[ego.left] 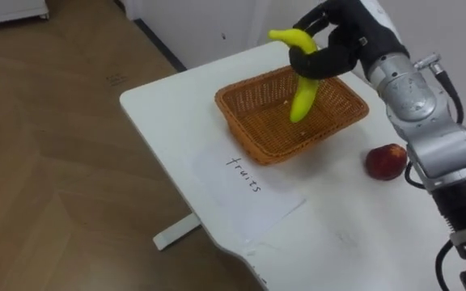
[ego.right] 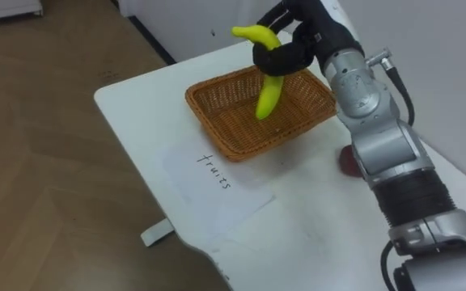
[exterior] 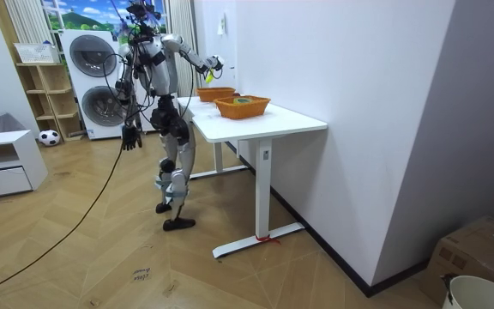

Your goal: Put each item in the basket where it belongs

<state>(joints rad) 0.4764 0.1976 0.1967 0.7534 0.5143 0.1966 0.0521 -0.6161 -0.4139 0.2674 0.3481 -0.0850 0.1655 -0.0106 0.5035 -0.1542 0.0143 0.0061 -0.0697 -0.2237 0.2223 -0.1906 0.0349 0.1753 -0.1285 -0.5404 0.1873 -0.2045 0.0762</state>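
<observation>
Banana (ego.left: 302, 101) held over wicker basket (ego.left: 269, 125)
Yellow, curved, hanging tip-down. Right hand (ego.left: 338, 48) fingers curl round its middle, hiding that stretch. Red fruit (ego.left: 386, 161) lies beside the basket. Left hand (exterior: 129, 137) hangs at the side.

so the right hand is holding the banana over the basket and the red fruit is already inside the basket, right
Not quite. The right hand does hold the banana over the basket, but the red fruit is not inside it. It lies on the table beside the basket, as the left eye view shows.
</observation>
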